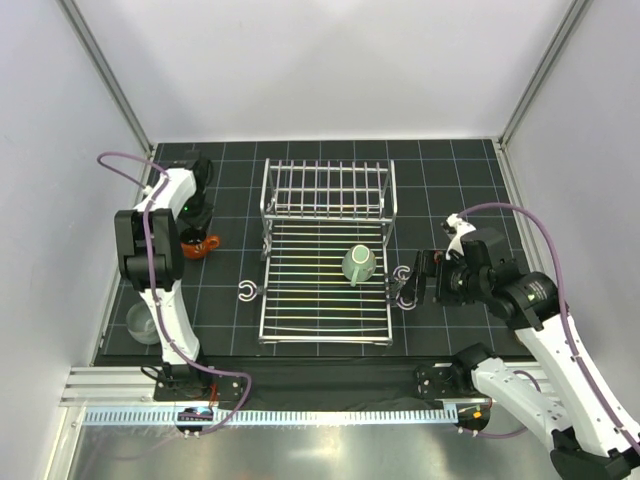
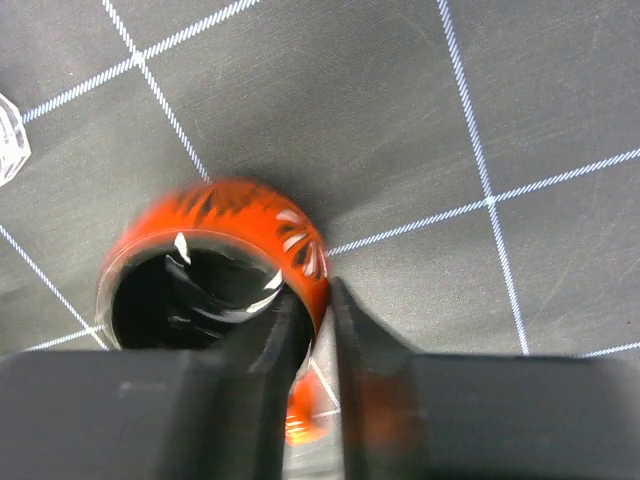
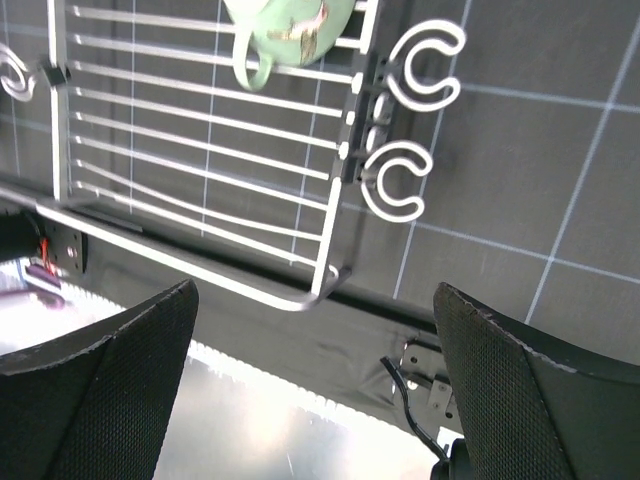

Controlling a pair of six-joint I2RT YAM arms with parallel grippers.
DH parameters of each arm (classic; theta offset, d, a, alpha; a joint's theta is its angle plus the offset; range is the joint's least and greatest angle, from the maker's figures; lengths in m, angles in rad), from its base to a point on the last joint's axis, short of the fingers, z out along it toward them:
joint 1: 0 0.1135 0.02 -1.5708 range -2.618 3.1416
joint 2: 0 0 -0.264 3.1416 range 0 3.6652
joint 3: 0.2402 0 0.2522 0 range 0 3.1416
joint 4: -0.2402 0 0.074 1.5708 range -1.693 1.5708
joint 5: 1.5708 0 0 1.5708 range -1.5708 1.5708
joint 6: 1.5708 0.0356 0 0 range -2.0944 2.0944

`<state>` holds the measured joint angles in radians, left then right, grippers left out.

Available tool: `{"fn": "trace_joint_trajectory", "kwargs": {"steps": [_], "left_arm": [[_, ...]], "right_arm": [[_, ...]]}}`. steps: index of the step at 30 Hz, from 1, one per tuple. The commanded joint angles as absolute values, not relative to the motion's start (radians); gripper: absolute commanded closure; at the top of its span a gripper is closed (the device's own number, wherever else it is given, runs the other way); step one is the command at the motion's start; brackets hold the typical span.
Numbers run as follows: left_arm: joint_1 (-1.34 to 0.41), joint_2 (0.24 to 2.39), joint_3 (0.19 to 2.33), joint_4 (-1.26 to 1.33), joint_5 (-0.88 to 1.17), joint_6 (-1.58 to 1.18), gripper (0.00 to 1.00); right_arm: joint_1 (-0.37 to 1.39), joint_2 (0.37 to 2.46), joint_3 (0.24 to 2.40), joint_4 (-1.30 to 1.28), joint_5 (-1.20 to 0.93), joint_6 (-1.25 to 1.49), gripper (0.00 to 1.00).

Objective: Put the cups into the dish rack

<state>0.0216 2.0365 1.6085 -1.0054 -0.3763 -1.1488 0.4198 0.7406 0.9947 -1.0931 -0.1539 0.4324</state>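
The silver wire dish rack (image 1: 320, 300) stands mid-table, and its near right corner shows in the right wrist view (image 3: 200, 150). A mint-green mug (image 1: 360, 264) lies on the rack's flat base; it also shows in the right wrist view (image 3: 285, 30). A glossy orange-brown mug (image 1: 203, 245) sits left of the rack. My left gripper (image 2: 318, 300) is shut on this mug's (image 2: 215, 255) rim wall, one finger inside and one outside. A small clear glass (image 1: 143, 322) stands near the front left. My right gripper (image 3: 315, 300) is open and empty, just right of the rack (image 1: 428, 278). The other cups are out of view.
Small white C-shaped hooks lie at the rack's right side (image 3: 425, 65) (image 3: 395, 180) and at its left side (image 1: 246, 291). The clear glass's edge shows at the far left of the left wrist view (image 2: 10, 140). The mat's front edge and a metal rail (image 1: 330, 415) run below the rack.
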Motion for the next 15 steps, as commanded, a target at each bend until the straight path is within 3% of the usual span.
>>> {"fn": "trace_joint_trajectory", "kwargs": {"steps": [1, 2, 9, 15], "left_arm": [[0.025, 1.976, 1.6, -0.997, -0.416, -1.14, 0.95], [0.023, 1.974, 1.603, -1.0, -0.414, -1.137, 1.0], [0.023, 1.864, 1.582, -0.996, -0.37, -1.089, 1.0], [0.021, 1.567, 1.513, -0.901, -0.204, -1.017, 1.0]], "right_arm": [[0.425, 0.747, 0.971, -1.085, -0.236, 0.391, 0.01], [0.426, 0.746, 0.965, -1.086, -0.253, 0.391, 0.01], [0.426, 0.71, 0.951, -1.081, -0.39, 0.397, 0.01], [0.426, 0.66, 0.966, -1.036, -0.51, 0.426, 0.01]]}}
